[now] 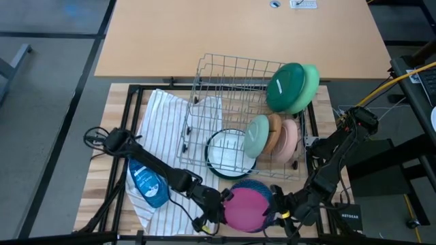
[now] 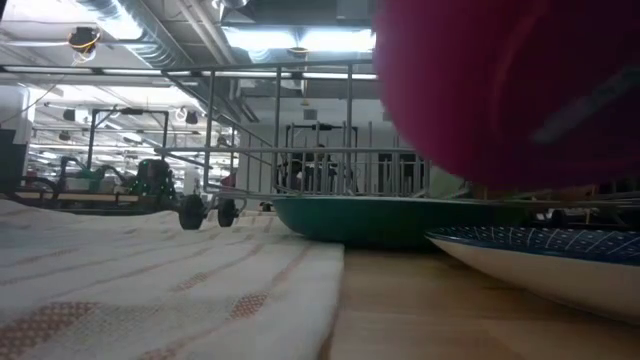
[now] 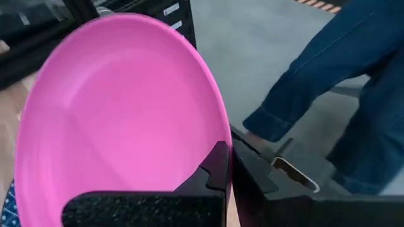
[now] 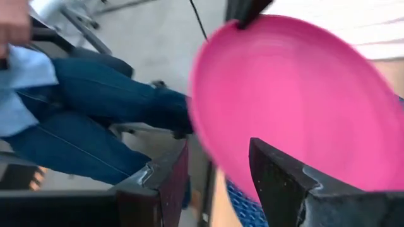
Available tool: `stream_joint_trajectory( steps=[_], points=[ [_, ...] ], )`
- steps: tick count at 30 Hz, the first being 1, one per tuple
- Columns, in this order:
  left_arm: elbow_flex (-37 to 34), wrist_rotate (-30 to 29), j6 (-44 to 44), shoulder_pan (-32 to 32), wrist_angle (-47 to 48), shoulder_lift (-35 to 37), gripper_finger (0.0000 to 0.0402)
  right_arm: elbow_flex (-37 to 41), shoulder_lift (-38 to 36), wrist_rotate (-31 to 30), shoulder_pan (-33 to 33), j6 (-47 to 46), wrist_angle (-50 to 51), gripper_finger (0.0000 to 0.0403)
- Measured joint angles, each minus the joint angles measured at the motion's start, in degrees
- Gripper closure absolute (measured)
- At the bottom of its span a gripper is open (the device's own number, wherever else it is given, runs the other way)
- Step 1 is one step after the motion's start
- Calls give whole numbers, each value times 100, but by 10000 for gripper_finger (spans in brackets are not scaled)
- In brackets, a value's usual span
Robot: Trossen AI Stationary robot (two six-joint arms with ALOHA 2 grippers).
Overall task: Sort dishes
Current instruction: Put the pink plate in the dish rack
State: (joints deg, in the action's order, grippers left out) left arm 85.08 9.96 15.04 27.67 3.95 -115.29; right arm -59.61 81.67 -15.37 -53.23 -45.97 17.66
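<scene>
1. The magenta plate is pinched at its rim by the left end effector, clamped tight on it, and is held up off the desk at the near edge, above a blue-patterned dish. Only a thin bit of rim is gripped, so honestly a slip or a swing of the plate can be expected if the arm is moved fast.

2. The right end effector is partly open, with the plate's opposite edge sitting between its fingers but not gripped as far as can be seen. If it's closed off-centre, the plate could get twisted out of the left grip. If the left side is let go too soon, the plate gets dropped onto the patterned dish.

3. The wire rack is packed only on its right side: a dark green plate, a light green one, then sage, tan and peach ones on edge. A free slot could easily be missed and a neighbour knocked over.

4. A white bowl with a dark rim lies right by the rack, so it might be clipped on the way in.

5. A person's leg in jeans is seen close behind the desk edge, so a wide swing out there should be avoided.
</scene>
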Motion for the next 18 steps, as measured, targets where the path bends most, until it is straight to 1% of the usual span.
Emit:
stream_joint_trajectory(
  steps=[3,8,13,18],
  points=[
    [0,199,-272,-46,187,78,401,0,-1,19,0,2,-263,233],
    [0,911,-744,-122,221,77,401,0,-2,-3,0,0,-479,233],
    [0,1258,-1251,-197,253,114,401,0,-2,-6,0,-86,-474,233],
    [0,1496,-1556,-307,307,360,401,0,-2,-115,0,-356,-473,233]
  ],
)
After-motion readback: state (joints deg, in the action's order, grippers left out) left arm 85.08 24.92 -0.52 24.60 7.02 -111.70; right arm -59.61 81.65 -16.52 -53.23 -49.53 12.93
